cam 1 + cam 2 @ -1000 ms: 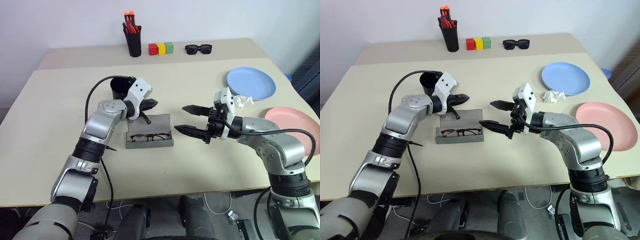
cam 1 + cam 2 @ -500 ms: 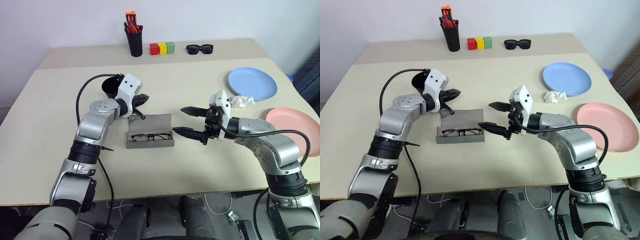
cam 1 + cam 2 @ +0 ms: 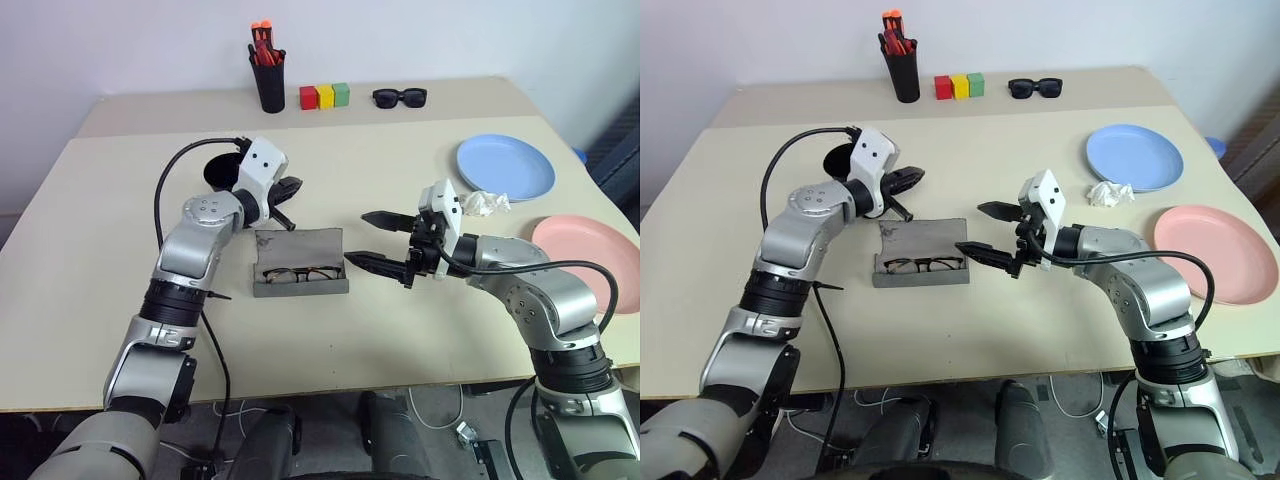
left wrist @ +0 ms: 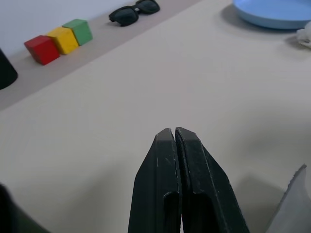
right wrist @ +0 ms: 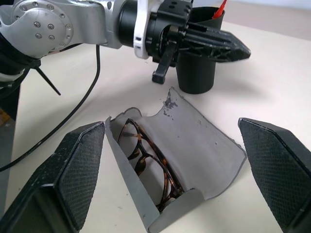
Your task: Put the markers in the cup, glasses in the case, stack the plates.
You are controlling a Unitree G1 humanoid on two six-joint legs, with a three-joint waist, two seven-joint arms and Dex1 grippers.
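The grey case (image 3: 300, 250) lies open on the table with its lid up, leaning back. The glasses (image 3: 298, 273) rest inside it, also clear in the right wrist view (image 5: 146, 160). My left gripper (image 3: 290, 188) is shut on nothing and hovers just behind the case, in front of the black cup (image 3: 220, 172). A red marker tip (image 5: 221, 7) pokes out of the cup (image 5: 197, 73). My right gripper (image 3: 368, 240) stands open, level, just right of the case, touching nothing. The light blue plate (image 3: 505, 167) and the pink plate (image 3: 590, 260) lie apart at the right.
A crumpled tissue (image 3: 485, 203) lies by the blue plate. On the back shelf stand a pen holder with red and orange pens (image 3: 267, 85), three coloured blocks (image 3: 322, 96) and black sunglasses (image 3: 398, 97). The pink plate lies near the table's right edge.
My left gripper has tilted up a little, away from the case lid and toward the cup, still shut. The right arm has not moved. The head view shifted slightly.
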